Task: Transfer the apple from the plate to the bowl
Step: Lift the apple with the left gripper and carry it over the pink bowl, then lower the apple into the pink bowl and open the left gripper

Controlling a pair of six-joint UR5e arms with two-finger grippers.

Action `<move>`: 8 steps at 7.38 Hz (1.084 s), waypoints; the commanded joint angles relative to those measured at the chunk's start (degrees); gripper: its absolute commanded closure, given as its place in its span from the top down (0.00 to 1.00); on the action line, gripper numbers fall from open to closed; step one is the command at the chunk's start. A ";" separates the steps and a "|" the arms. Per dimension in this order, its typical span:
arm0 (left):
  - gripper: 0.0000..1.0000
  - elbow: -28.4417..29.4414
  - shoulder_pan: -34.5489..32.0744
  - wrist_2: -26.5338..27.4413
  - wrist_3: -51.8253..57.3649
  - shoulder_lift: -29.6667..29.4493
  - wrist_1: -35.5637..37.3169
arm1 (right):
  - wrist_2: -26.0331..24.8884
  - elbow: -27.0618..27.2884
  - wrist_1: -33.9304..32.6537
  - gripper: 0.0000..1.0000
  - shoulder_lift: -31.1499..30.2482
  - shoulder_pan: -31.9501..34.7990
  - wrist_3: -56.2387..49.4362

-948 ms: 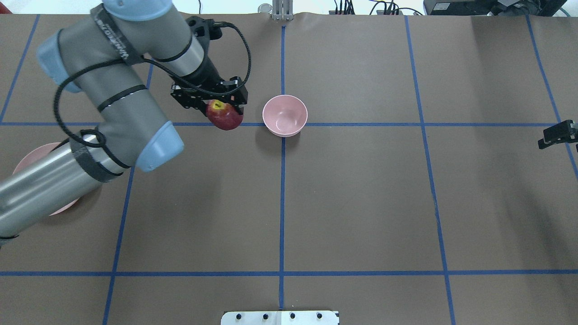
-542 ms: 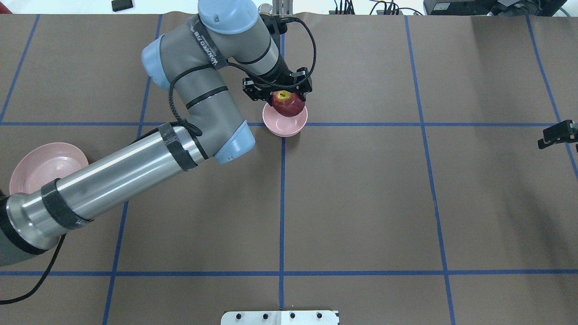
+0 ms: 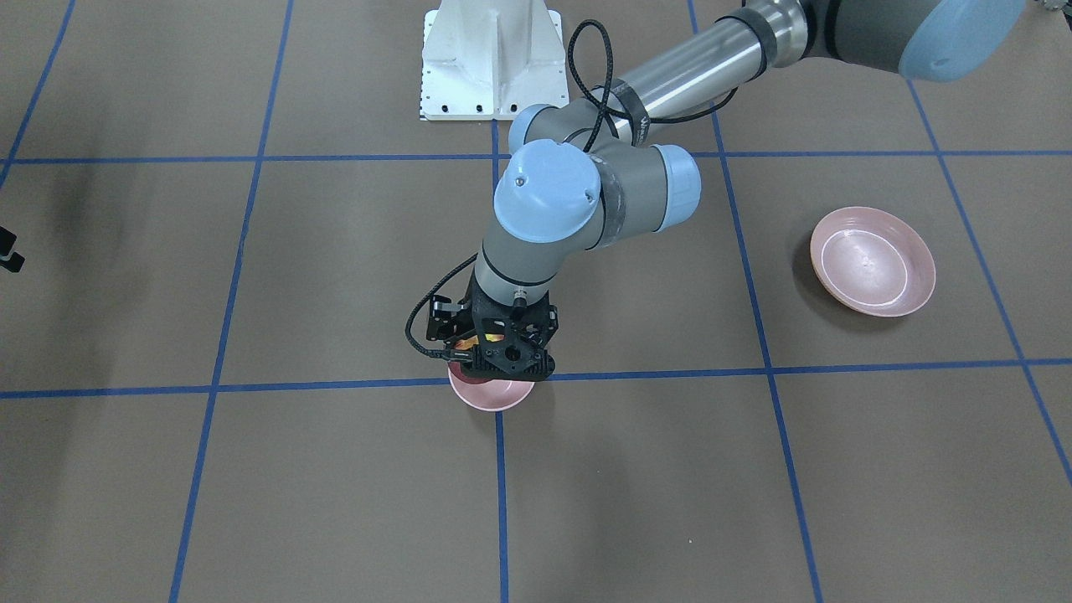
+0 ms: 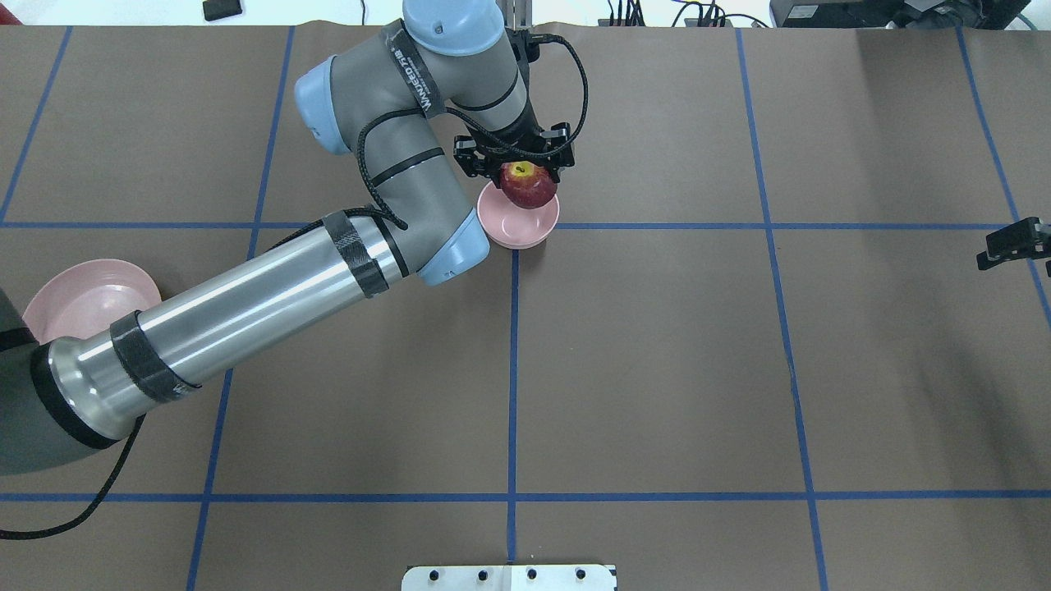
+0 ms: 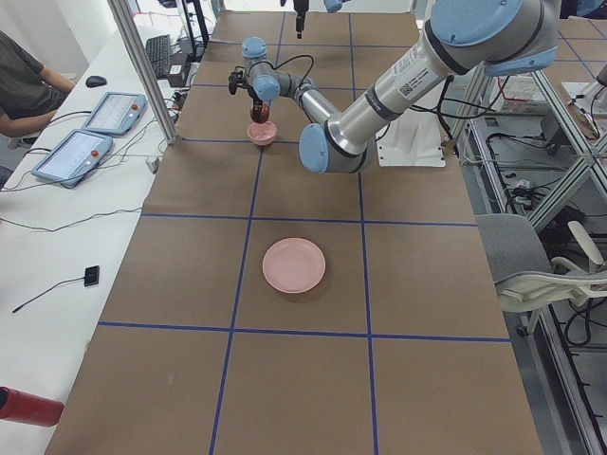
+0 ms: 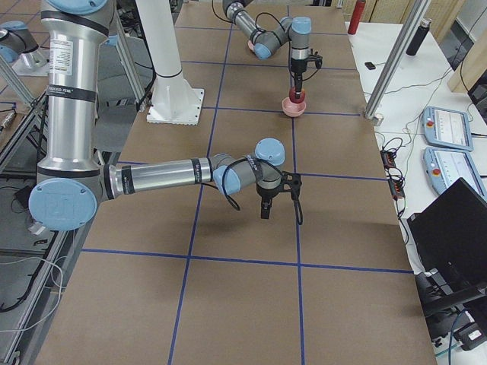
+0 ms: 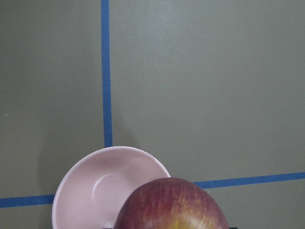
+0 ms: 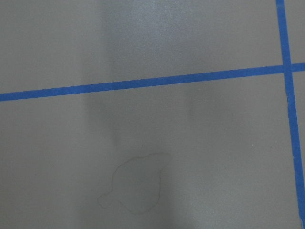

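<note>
My left gripper (image 4: 528,169) is shut on the dark red apple (image 4: 530,189), yellow stem patch up, and holds it just above the far part of the small pink bowl (image 4: 517,231). The left wrist view shows the apple (image 7: 171,205) over the bowl's (image 7: 90,191) right side. The front view shows the gripper (image 3: 494,356) over the bowl (image 3: 492,396), with the apple mostly hidden. The shallow pink plate (image 4: 78,297) lies empty at the table's left, partly under my left arm. My right gripper (image 4: 1014,245) hangs at the right edge; it is open.
Brown table cover with a blue tape grid (image 4: 513,369). The white robot base (image 3: 490,59) stands at the robot's side of the table. A person, tablets and cables sit beyond the table's far edge (image 5: 66,142). The plate (image 3: 873,272) is far from the bowl.
My left arm has carried the apple to the right, from left of the bowl to above it. The plate is still partly under the arm. The right arm has not moved.
</note>
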 commanded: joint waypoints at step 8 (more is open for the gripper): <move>0.00 5.17 3.69 10.39 -4.11 -2.51 5.57 | 0.31 -0.79 0.09 1.00 0.09 -0.26 0.41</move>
